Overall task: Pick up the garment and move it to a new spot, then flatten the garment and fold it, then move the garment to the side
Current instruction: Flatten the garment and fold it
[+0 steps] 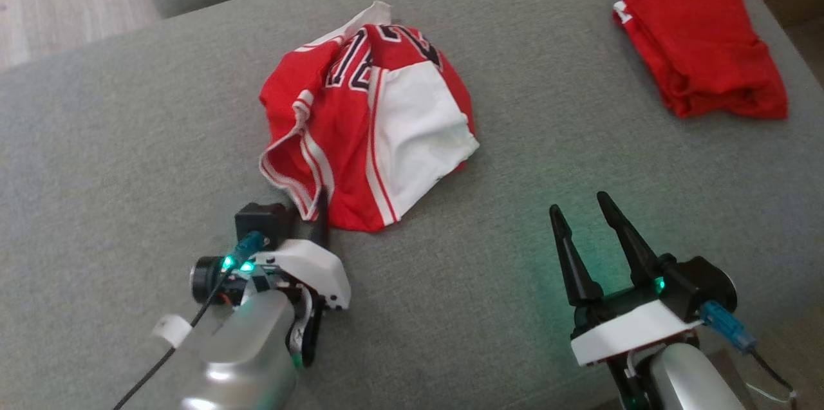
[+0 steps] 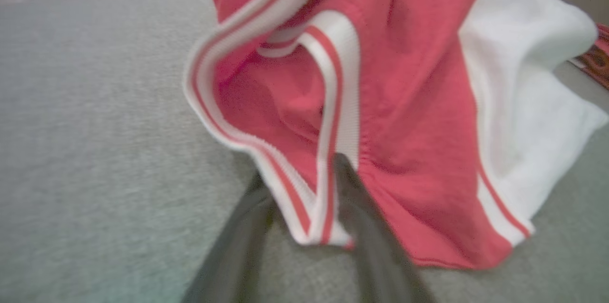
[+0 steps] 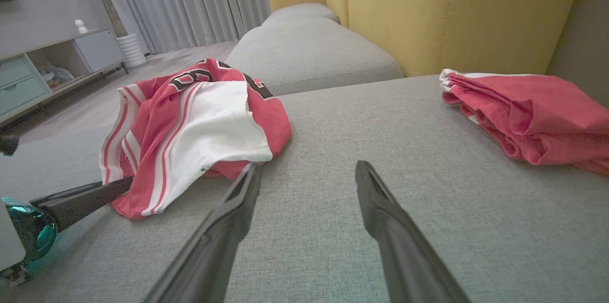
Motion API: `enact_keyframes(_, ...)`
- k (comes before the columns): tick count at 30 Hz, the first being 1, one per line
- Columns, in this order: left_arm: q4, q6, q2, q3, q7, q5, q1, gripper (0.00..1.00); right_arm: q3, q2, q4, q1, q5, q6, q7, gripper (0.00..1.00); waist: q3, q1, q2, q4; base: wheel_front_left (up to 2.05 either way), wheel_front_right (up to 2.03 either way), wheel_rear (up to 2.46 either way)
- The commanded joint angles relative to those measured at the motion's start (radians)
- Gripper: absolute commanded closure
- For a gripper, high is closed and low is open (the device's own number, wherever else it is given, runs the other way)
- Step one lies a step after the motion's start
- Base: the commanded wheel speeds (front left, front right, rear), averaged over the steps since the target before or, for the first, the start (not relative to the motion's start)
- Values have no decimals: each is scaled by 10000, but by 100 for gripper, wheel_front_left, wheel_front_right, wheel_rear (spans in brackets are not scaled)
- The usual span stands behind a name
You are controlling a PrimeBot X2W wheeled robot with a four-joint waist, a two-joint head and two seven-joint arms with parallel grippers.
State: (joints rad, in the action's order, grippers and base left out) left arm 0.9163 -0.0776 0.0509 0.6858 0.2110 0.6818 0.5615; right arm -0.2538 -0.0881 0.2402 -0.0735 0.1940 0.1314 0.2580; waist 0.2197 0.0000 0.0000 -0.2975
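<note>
Head view, centre. The crumpled garment (image 1: 367,120), a red-and-white jersey with dark numerals on its upper part, lies heaped on the grey sofa cushion (image 1: 129,159), a little toward 11 o'clock from the middle of my screen. Its white panel faces 4 o'clock and its striped hem (image 2: 333,103) trails toward 7 o'clock.

Lower left, 7 o'clock. The left gripper (image 2: 300,184) reaches into the near edge of the heap. In the left wrist view its two dark fingers stand on either side of the red-and-white ribbed hem, and the right-hand finger touches the band. The jaws are partly apart with cloth filling the space between them. Whether they actually pinch it, I cannot tell.

Lower right, 5 o'clock. The right gripper (image 1: 579,204) is low over bare cushion, well apart from the jersey. Its jaws are spread wide and empty, and the tips point toward 12 o'clock.

Upper right, 2 o'clock. A second red garment (image 1: 702,49) with white trim lies folded near the cushion's far corner, well apart from both grippers.

Right wrist view — the jersey sits at 10 o'clock, the folded garment at 3 o'clock and a yellow backrest (image 3: 452,8) at 12 o'clock behind the cushion.
</note>
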Motion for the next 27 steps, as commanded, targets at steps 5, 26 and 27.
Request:
enact_keyframes(5,-247,607,-7,514,276,335,-54,100,-179,87,-222,-151,88,-7,38,0,-350,0,0,-181,0,0,0)
enact_keyframes(26,-1663,1795,208,302,115,1172,7218,100,-771,356,83,73,371,-7,38,0,-1849,0,0,-1450,0,0,0)
enact_keyframes(27,-1560,1837,278,173,146,1217,7578,100,-768,362,87,85,387,-7,38,0,-1909,0,0,-1447,0,0,0)
